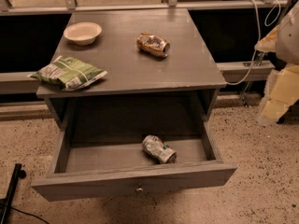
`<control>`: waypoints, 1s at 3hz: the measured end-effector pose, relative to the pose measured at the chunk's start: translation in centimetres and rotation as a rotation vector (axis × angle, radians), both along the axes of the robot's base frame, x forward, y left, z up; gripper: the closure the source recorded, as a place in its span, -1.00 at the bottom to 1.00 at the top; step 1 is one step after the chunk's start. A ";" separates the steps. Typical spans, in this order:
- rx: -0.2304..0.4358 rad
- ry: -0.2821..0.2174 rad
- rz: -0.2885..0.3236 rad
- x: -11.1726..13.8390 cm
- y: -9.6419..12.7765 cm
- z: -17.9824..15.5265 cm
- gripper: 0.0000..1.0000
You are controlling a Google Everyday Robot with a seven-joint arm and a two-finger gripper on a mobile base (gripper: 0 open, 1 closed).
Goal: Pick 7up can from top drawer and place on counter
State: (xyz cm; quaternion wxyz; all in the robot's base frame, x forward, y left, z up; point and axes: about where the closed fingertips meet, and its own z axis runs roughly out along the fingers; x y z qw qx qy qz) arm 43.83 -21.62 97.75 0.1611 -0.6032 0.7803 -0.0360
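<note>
The 7up can [159, 149], silver with green and white markings and dented, lies on its side inside the top drawer [93, 158], right of the middle and near the front panel. The drawer is pulled fully open, and its small round knob [139, 189] faces me. The counter [131, 64] is the grey top above it. My gripper [276, 97] shows as a pale, yellowish shape at the right edge of the camera view. It is well to the right of the cabinet, apart from the can and the drawer.
On the counter are a white bowl [82, 32] at the back left, a brownish-orange can [153, 44] lying at the back middle, and a green chip bag [68, 72] overhanging the left edge. A white cable [256, 36] hangs at the right. A black pole [11, 190] stands on the floor at the lower left.
</note>
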 end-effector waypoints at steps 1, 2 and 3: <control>0.000 0.002 0.006 0.1 0.1 0.1 -1.00; 0.090 0.153 -0.016 -0.1 4.1 -5.6 -1.00; 0.137 0.222 -0.059 -1.5 9.4 -10.6 -1.00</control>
